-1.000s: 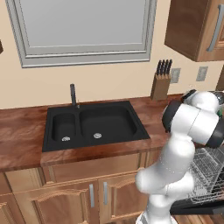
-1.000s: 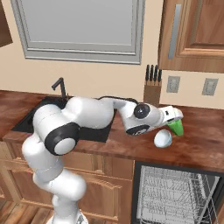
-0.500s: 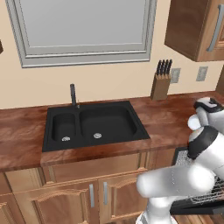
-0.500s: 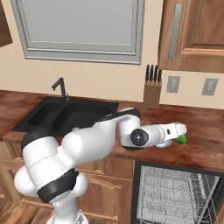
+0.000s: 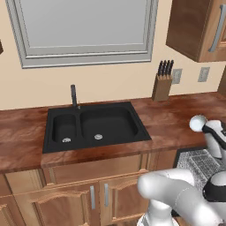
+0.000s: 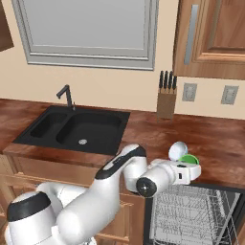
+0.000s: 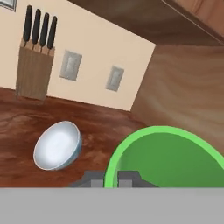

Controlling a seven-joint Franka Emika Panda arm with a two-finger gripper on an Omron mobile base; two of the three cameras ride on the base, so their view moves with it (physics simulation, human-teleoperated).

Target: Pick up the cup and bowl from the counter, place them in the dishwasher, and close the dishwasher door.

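Observation:
My gripper (image 6: 192, 164) is shut on the rim of the bright green cup (image 6: 188, 159), holding it at the counter's (image 6: 215, 143) front edge, just above the open dishwasher (image 6: 194, 215). In the hand view the cup (image 7: 170, 159) looms large, with the gripper (image 7: 111, 178) pinching its rim. The white bowl (image 6: 177, 150) rests on the counter right behind the cup; it also appears in the hand view, bowl (image 7: 57, 145), tilted on its side, and in the left base view, bowl (image 5: 198, 123). The grey wire rack (image 5: 201, 163) is exposed. The dishwasher door is out of view.
A knife block (image 6: 165, 98) stands against the back wall, with wall outlets (image 6: 189, 92) beside it. The black double sink (image 6: 76, 128) and its faucet (image 6: 67, 94) lie to the left. An upper wooden cabinet (image 6: 210, 38) hangs above the right counter.
The arm has swung forward and down with the green cup, from over the counter beside the bowl to the counter's front edge above the dishwasher rack. The bowl has stayed put.

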